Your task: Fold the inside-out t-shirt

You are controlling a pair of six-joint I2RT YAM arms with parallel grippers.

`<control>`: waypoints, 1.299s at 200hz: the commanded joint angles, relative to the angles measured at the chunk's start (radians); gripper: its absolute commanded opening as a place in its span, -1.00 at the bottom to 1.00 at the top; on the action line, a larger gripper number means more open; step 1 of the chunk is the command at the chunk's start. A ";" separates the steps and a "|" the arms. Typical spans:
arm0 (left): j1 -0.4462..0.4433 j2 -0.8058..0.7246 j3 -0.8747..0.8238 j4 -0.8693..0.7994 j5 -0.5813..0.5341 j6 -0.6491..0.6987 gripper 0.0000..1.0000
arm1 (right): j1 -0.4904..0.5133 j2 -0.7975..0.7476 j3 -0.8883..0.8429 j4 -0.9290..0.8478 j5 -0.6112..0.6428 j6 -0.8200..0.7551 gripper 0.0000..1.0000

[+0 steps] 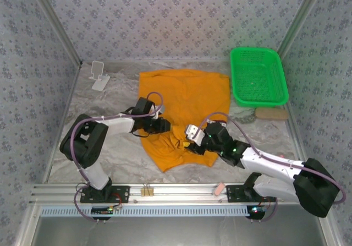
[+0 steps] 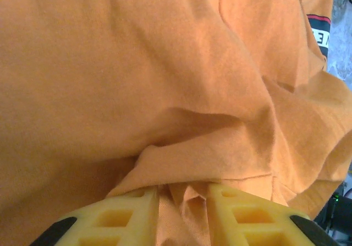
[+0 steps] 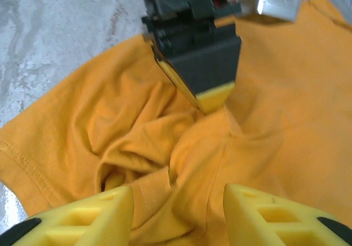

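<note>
Left tool (image 1: 166, 126) over the near-left part of the t-shirt (image 1: 187, 97), yellow fingers (image 2: 126, 213) apart, with a narrow ridge of orange cloth lying in the gap. Right tool (image 1: 188, 142) just beside it, over the near-right part of the same garment, fingers (image 3: 99, 213) wide apart above a bunched knot of folds and closed on nothing. Tips of the two tools facing each other across the bunched cloth, near but not touching. From the right wrist, the left tool's yellow-tipped finger (image 3: 214, 97) down at a crease.

T-shirt spread at the middle of the bench (image 1: 110, 152). Far half fairly flat, reaching close to the far edge. Near half gathered and wrinkled beneath both tools, tapering to a point toward the near edge. Hemmed edge (image 3: 22, 163) with visible stitching on bare bench, at the left of the right-wrist view. Strip of dark-and-white print (image 2: 319, 34) on a turned-over margin, at the upper right of the left-wrist view.

Green basket (image 1: 258, 75) at the far-right corner of the bench, just beside the garment's right edge. White stand (image 1: 99, 75) near the far-left corner, well apart from the cloth.
</note>
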 commanded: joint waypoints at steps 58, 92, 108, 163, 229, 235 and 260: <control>-0.004 -0.059 0.091 -0.154 -0.004 0.098 0.08 | -0.068 0.278 0.124 0.005 -0.200 -0.226 -0.33; -0.047 0.049 0.170 -0.174 -0.010 0.072 0.11 | -0.069 0.267 0.140 -0.026 -0.292 -0.301 -1.00; -0.057 0.097 0.220 -0.183 -0.016 0.066 -0.04 | -0.049 0.239 0.132 -0.007 -0.243 -0.357 -1.00; 0.029 0.211 0.412 -0.232 -0.081 -0.027 -1.00 | -0.012 0.116 0.166 0.073 -0.005 -0.600 -1.00; 0.116 0.387 0.555 -0.215 -0.045 -0.006 -1.00 | 0.305 -0.048 0.040 -0.208 0.208 -0.603 -0.93; 0.117 0.387 0.557 -0.213 -0.015 0.014 -1.00 | 0.308 -0.051 0.031 -0.219 0.221 -0.580 -0.93; 0.111 0.278 0.479 -0.245 -0.019 0.075 -0.31 | 0.288 -0.113 0.014 -0.188 0.172 -0.545 -0.94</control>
